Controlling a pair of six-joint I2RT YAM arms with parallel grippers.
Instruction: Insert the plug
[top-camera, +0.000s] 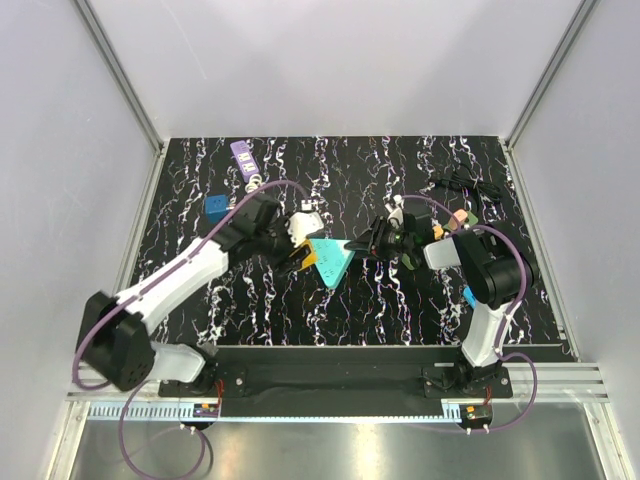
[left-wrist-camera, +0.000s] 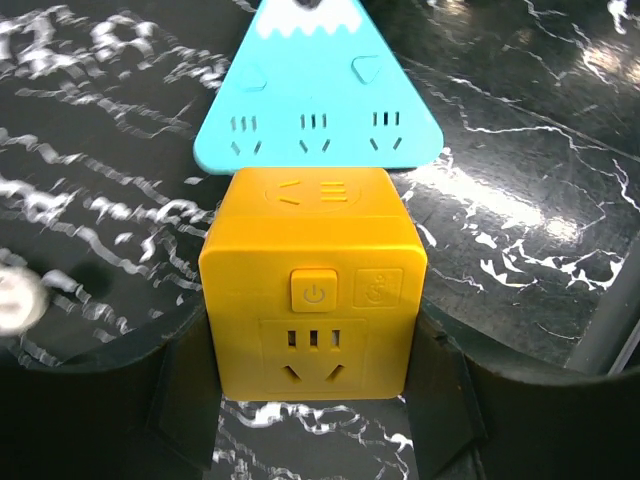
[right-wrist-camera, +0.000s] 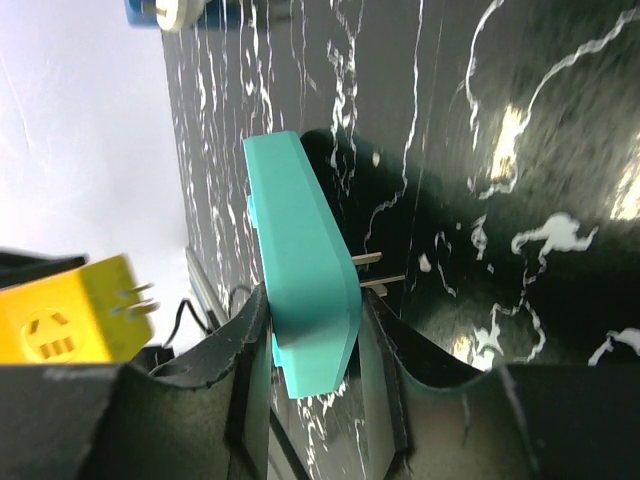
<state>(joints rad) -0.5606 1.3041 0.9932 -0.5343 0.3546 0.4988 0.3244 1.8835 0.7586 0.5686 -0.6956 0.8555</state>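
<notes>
left tool clamps the cube, right tool clamps the strip at its white tip, so prongs face sockets

White links, black joints, purple cables, black left hand, right hand

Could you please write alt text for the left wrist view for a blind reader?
The left end effector grips a yellow cube adapter between its black fingers, socket face toward the camera. Just beyond it is a teal triangular power strip over a black marbled table.
</notes>
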